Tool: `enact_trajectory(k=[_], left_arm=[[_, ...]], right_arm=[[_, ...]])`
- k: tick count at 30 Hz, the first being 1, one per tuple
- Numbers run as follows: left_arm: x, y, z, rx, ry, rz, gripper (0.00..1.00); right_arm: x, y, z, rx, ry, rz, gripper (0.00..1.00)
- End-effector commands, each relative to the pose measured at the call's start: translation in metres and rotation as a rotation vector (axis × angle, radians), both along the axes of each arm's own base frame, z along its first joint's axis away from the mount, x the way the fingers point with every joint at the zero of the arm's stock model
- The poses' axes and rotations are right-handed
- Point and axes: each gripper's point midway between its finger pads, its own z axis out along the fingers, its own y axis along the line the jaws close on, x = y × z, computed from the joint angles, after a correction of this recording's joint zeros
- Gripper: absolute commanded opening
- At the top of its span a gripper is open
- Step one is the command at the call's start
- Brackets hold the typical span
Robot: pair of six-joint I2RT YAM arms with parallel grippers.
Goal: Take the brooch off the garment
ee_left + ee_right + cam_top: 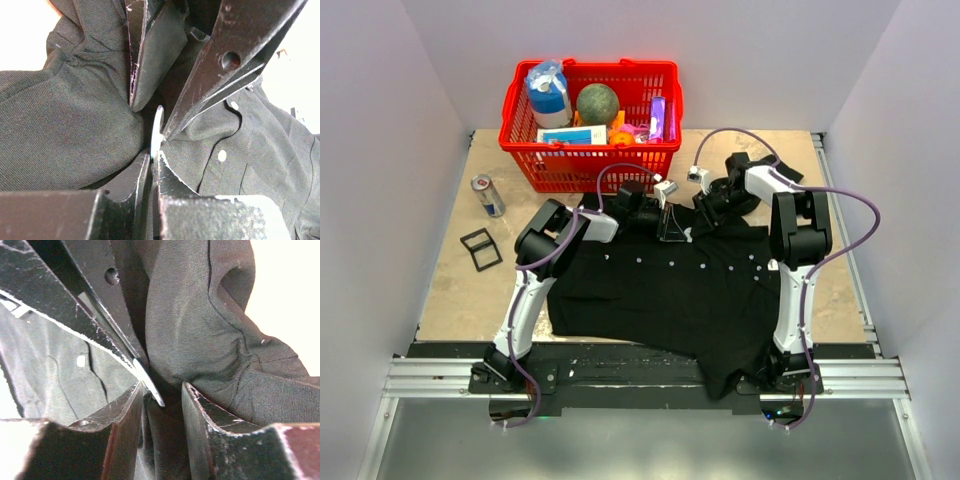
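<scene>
Tan wooden tabletop (450, 290), pale walls around. Large black short-sleeved button-up shirt (660, 290) spread just in front of red plastic basket (542, 165). Small round silvery disc brooch (157, 127) seen edge-on at shirt's edge nearest basket, pinched between closed tips of left gripper (153, 161). Fold of shirt beside brooch not clamped by right gripper (162, 390), jaws part open and opening. Grasp judged done. Separation from cloth not confirmed. Left to do: brooch to be pulled free and lifted clear of shirt.
</scene>
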Motion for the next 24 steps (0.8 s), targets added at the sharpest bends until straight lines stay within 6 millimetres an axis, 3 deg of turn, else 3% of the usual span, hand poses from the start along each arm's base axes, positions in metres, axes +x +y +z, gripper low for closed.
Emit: enact_trajectory(k=[1, 9, 24], left_arm=[[0.011, 0.004, -0.014, 0.026, 0.002, 0.034, 0.00], [0.011, 0.004, -0.016, 0.027, 0.004, 0.034, 0.00], [0.011, 0.003, -0.016, 0.024, 0.004, 0.031, 0.00]], right_arm=[[0.005, -0.003, -0.001, 0.035, 0.017, -0.008, 0.43], [0.006, -0.007, -0.008, 0.018, 0.029, -0.009, 0.42], [0.025, -0.018, -0.024, -0.100, 0.029, -0.105, 0.38]])
